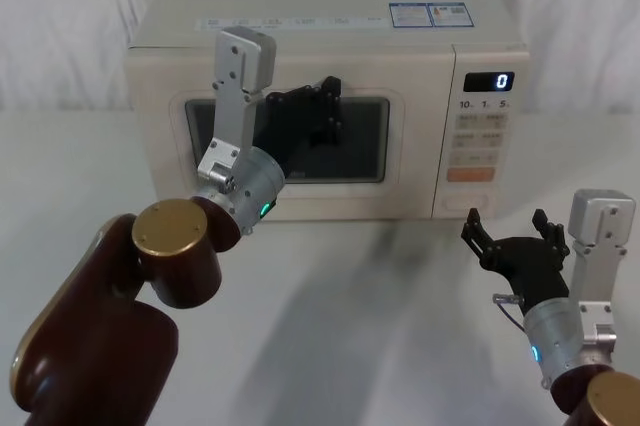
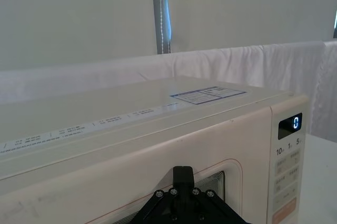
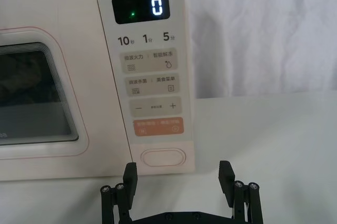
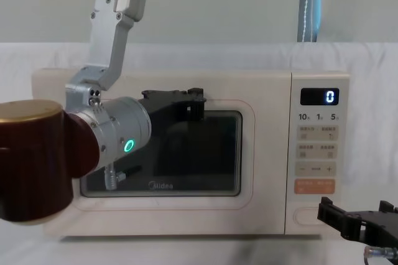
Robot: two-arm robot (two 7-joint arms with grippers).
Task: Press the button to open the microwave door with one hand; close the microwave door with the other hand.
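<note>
**Two grippers at one shut microwave**

One microwave door [image 1: 290,151] sits flush in its frame. My left gripper [image 1: 322,96] is against the top of its window; I cannot tell its finger state. My right wrist view shows the button [image 3: 164,157] at the panel's foot, with my right gripper [image 3: 179,176] spread wide just short of it.
</note>
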